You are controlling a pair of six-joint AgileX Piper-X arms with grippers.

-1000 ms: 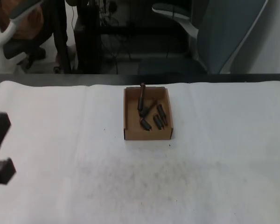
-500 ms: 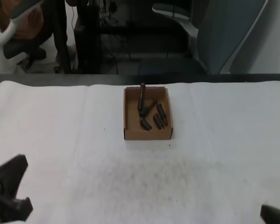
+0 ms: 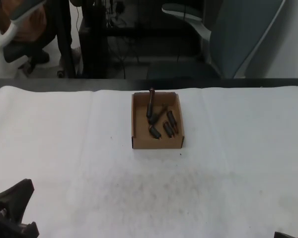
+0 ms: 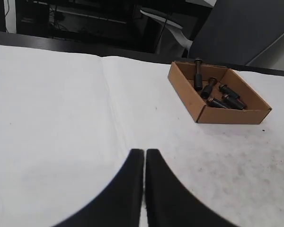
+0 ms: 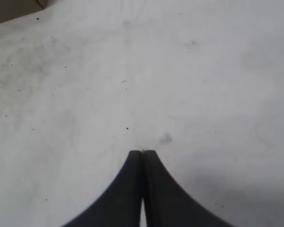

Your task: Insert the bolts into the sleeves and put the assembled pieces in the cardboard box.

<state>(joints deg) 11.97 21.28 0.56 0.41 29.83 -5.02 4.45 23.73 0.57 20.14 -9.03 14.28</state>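
A small cardboard box (image 3: 157,142) stands on the white cloth at the middle back of the bench, also seen as the cardboard box (image 4: 199,111) in the left wrist view. Several dark bolt-and-sleeve pieces (image 3: 159,120) lie inside it, one leaning on the far wall; the same pieces (image 4: 217,94) show from the left wrist. My left gripper (image 4: 145,153) is shut with nothing in it, low over the cloth well short of the box; its arm (image 3: 12,210) is at the near left corner. My right gripper (image 5: 142,153) is shut and empty above bare cloth.
White cloth (image 3: 228,163) covers the whole bench, with faint grey smudges in the middle front. Behind the bench's far edge stand dark equipment and a chair (image 3: 223,34). A corner of the box (image 5: 9,9) shows in the right wrist view.
Both arms have drawn back toward the near edge: the left arm slid from mid-left down to the near left corner, and the right arm has almost left the near right corner. The box has not moved.
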